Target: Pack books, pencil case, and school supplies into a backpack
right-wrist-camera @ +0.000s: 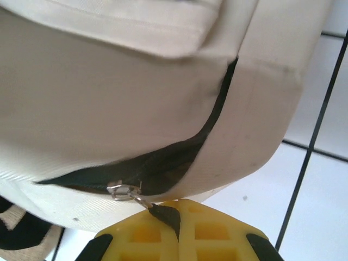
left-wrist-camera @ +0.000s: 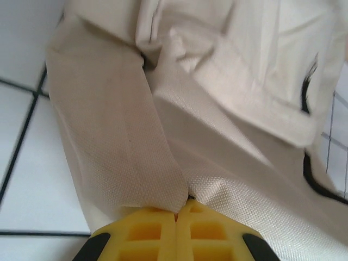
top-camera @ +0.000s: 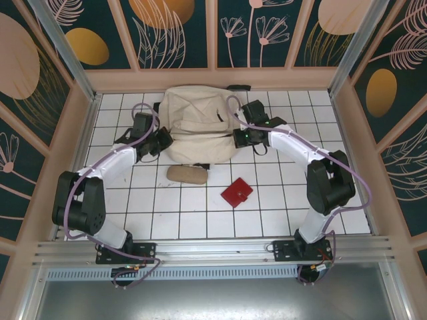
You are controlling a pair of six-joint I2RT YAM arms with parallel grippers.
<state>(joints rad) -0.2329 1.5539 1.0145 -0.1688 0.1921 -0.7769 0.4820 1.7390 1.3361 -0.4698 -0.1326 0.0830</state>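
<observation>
The cream-beige backpack lies at the back of the tiled table. My left gripper is at its left edge, shut on a fold of the backpack fabric. My right gripper is at its right edge, shut on the black zip pull, with the metal slider just beyond the fingertips. The zip gapes a little, dark inside. In front of the backpack lie the tan pencil case and the red square case of school supplies. The books are out of view.
Wooden walls with painted panels close the table at the back and both sides. A black strap pokes out behind the backpack. A metal rail runs along the near edge between the arm bases.
</observation>
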